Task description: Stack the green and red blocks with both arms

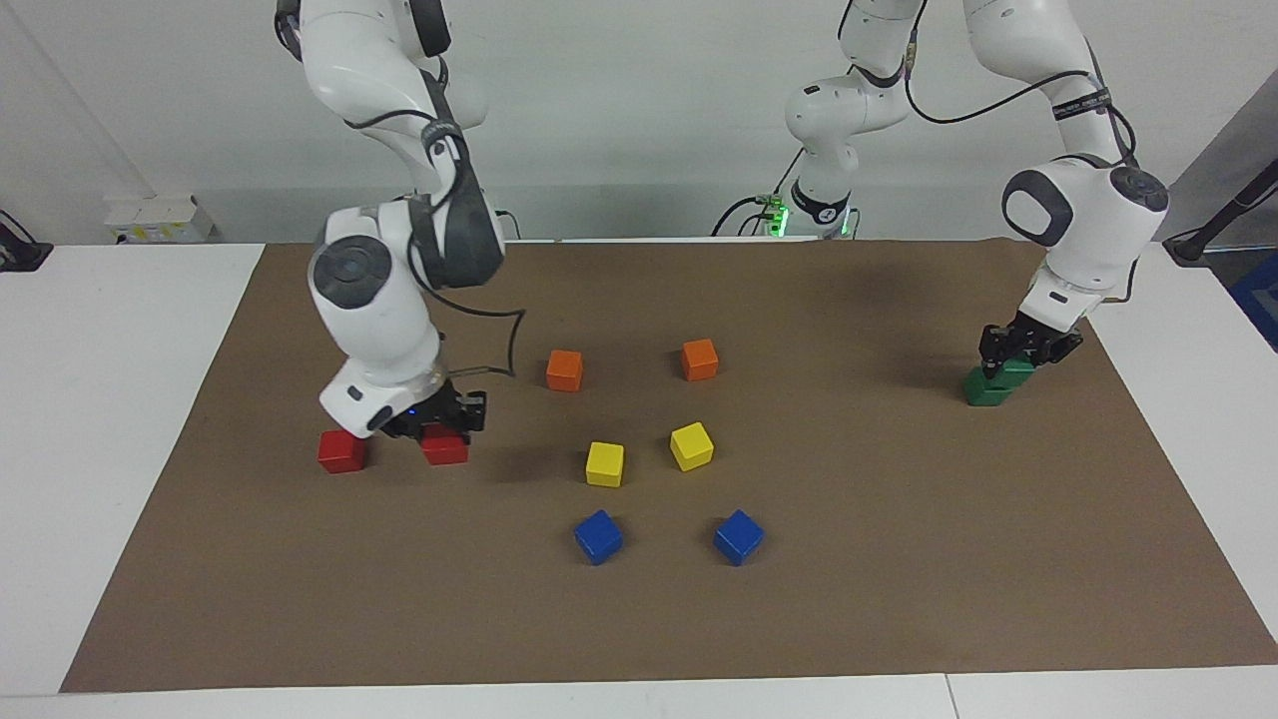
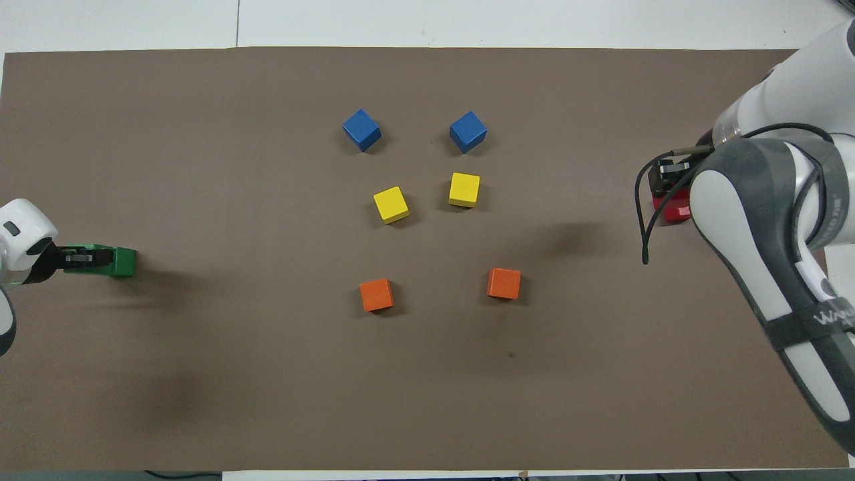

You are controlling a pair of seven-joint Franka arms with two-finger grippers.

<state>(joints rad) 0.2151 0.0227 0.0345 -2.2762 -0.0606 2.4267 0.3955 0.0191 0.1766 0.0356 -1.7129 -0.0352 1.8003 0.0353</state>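
My right gripper (image 1: pixel 440 417) is shut on a red block (image 1: pixel 445 445) and holds it well above the mat, close beside the second red block (image 1: pixel 341 451), toward the middle of the table from it. In the overhead view the right gripper (image 2: pixel 670 175) and arm cover most of the red (image 2: pixel 670 207). My left gripper (image 1: pixel 1019 349) is shut on a green block (image 1: pixel 1017 367) and holds it over the second green block (image 1: pixel 984 389), slightly offset. I cannot tell whether the two touch. The overhead view shows the left gripper (image 2: pixel 79 254) over the lower green block (image 2: pixel 123 262).
Two orange cubes (image 1: pixel 564 370) (image 1: pixel 700 359), two yellow cubes (image 1: pixel 605 464) (image 1: pixel 692 446) and two blue cubes (image 1: pixel 598 536) (image 1: pixel 739 536) lie in the middle of the brown mat (image 1: pixel 899 599). White table borders the mat.
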